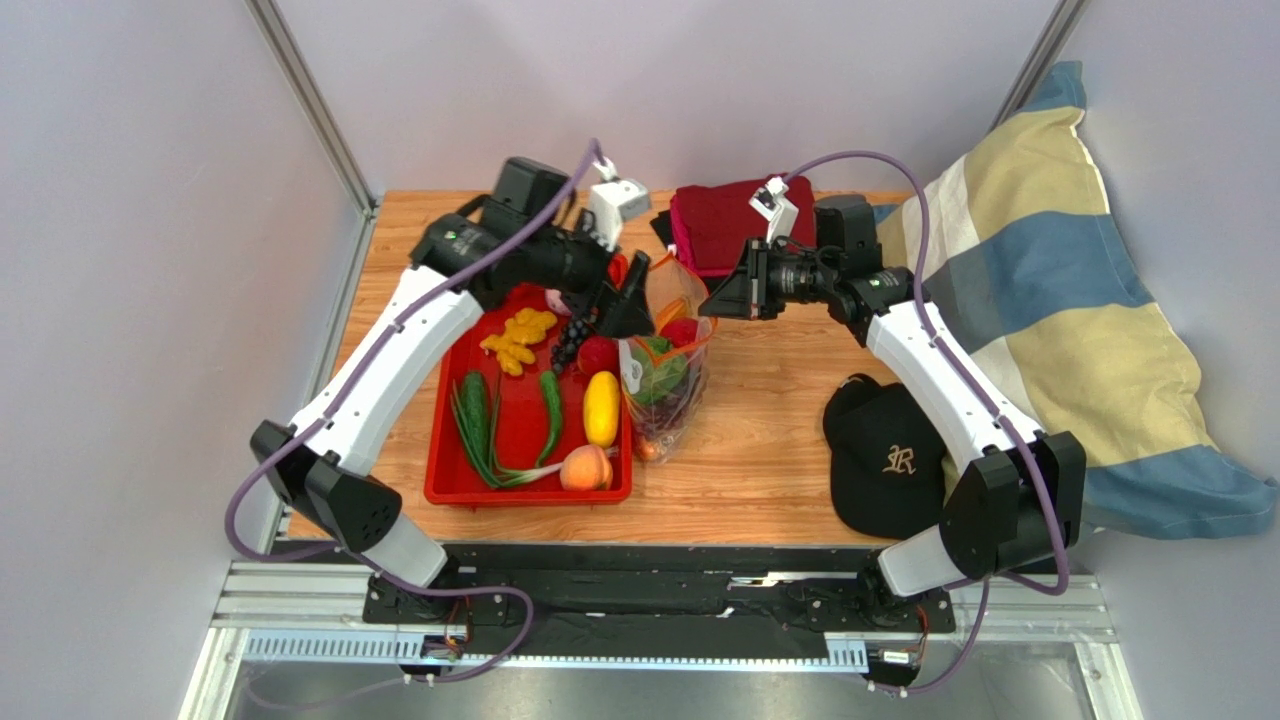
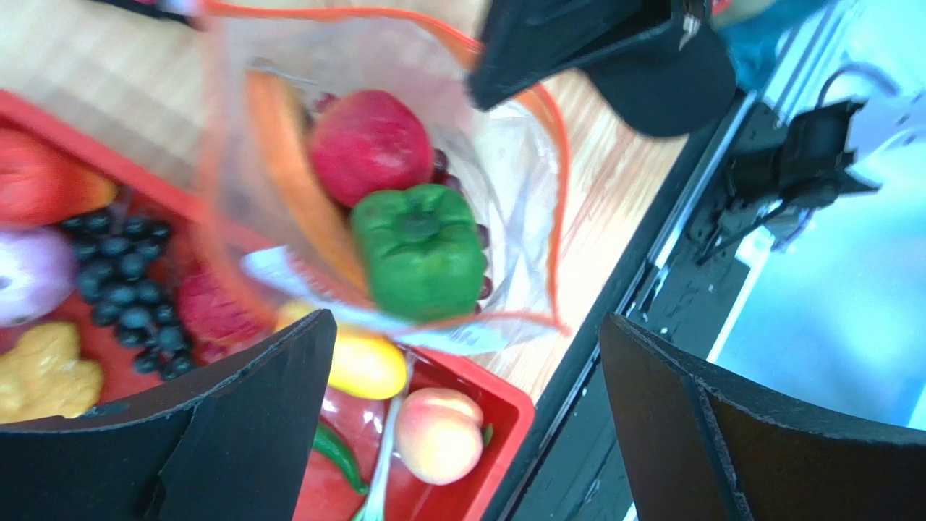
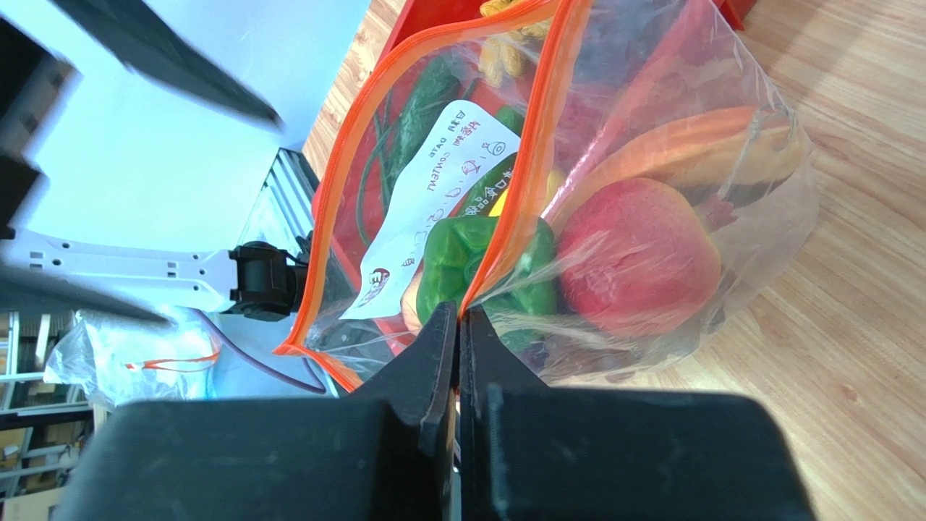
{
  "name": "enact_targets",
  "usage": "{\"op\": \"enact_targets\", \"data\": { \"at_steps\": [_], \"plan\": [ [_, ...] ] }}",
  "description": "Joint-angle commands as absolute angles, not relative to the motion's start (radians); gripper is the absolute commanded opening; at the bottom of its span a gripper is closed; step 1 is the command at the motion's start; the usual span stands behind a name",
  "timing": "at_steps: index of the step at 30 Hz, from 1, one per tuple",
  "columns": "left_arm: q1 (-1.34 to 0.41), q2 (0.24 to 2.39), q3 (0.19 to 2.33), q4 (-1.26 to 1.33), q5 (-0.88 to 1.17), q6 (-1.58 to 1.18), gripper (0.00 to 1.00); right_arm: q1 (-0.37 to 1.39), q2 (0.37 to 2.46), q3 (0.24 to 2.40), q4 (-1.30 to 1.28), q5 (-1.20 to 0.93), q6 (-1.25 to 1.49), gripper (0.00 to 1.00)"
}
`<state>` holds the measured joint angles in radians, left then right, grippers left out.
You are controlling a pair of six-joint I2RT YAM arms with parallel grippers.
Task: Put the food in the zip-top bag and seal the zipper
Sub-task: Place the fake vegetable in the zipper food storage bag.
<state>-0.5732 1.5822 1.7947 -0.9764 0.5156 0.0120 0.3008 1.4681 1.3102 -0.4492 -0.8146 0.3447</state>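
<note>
- The top view alone takes in the whole table. The red tray sits at the left with loose food in it, among it a peach and dark grapes. Well to the right lie a black cap and a striped pillow.
- The left gripper hangs over the tray's far right corner, just beside the bag's mouth. From above, how wide it stands cannot be told.
- The left wrist view settles that: its two black fingers are spread wide, with nothing between them and touching nothing, above the open bag.
- The zip-top bag stands upright on the wood just right of the tray, between the two grippers, with its mouth upward.
- Only the wrist views show its load clearly: a green pepper, a red apple and a carrot lie inside.
- The right wrist view adds a white printed label showing through the plastic. It also shows the orange zipper unsealed, its two sides apart.
- The right gripper is clamped tight on the bag's orange rim and holds that side of the mouth up. The jaws meet with only the plastic between them.
</note>
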Motion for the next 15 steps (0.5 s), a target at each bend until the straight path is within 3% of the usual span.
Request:
{"op": "enact_targets", "data": {
  "at_steps": [1,4,8,15],
  "plan": [
    [-0.405,1.511,1.797,-0.938,0.630,0.005,0.99,0.307,1.420,1.362,-0.416,-0.842,0.299,0.00],
    [-0.286,1.465,1.659,-0.878,0.537,-0.070,0.95,0.308,1.417,1.362,-0.419,-0.841,0.291,0.00],
    [-0.226,1.428,1.427,-0.827,0.410,-0.144,0.75,0.307,1.419,1.353,-0.411,-0.842,0.291,0.00],
    [-0.204,1.509,1.296,-0.703,0.408,-0.127,0.69,0.308,1.419,1.341,-0.417,-0.839,0.287,0.00]
  ]
}}
